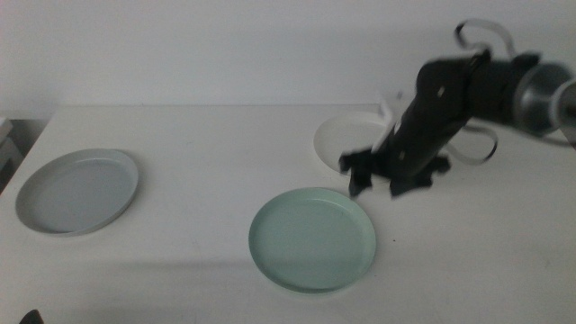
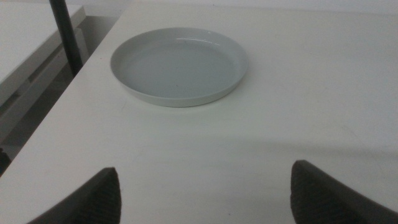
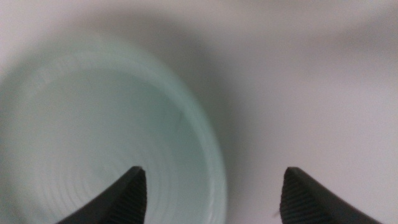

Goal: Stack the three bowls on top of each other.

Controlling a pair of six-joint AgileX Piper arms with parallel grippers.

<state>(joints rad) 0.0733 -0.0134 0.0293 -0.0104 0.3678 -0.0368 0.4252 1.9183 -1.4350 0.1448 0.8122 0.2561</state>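
Three bowls lie apart on the white table. The grey-blue bowl point(image 1: 78, 191) sits at the left, and the left wrist view shows it point(image 2: 179, 65) ahead of my open left gripper point(image 2: 205, 193), which waits low at the near left. The mint green bowl point(image 1: 312, 238) lies front centre. The white bowl point(image 1: 346, 138) is behind it, partly hidden by my right arm. My right gripper point(image 1: 378, 180) hovers open between those two bowls, just above the green bowl's far right rim point(image 3: 214, 162). Nothing is held.
A dark post point(image 2: 67, 34) and a lower white shelf point(image 2: 31, 37) stand beyond the table's left edge point(image 1: 27, 135). A ribbon cable point(image 1: 481, 36) loops off the right arm.
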